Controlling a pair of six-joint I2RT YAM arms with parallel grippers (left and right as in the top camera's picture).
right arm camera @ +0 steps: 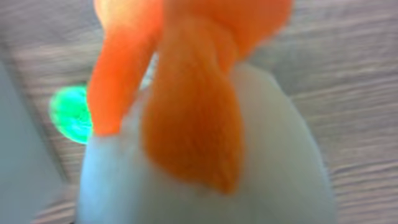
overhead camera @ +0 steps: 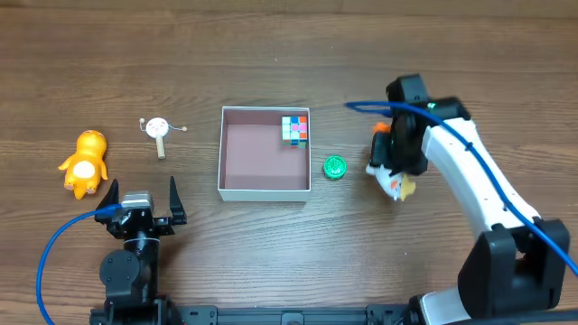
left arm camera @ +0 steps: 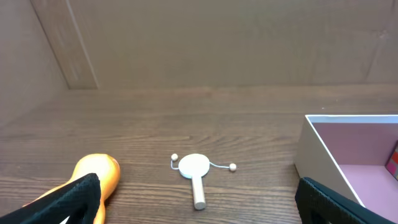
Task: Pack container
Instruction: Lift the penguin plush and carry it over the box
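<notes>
Box (overhead camera: 257,155) at mid-desk, between my two tools.
My right tool (overhead camera: 388,155) sits over a white-and-orange toy (overhead camera: 396,184) toward the desk's right edge, and I cannot tell whether it grips. A green disc (overhead camera: 335,167) lies between toy and box. My left tool (overhead camera: 142,200) gapes wide near the front edge, left of the box. A coloured cube (overhead camera: 294,129) lies in the box's far right corner.

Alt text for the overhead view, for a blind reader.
The right gripper is at a white-and-orange toy, right of a white container holding a colourful cube; a green disc lies between. Left of it are a white rattle, an orange toy and the open left gripper.
</notes>
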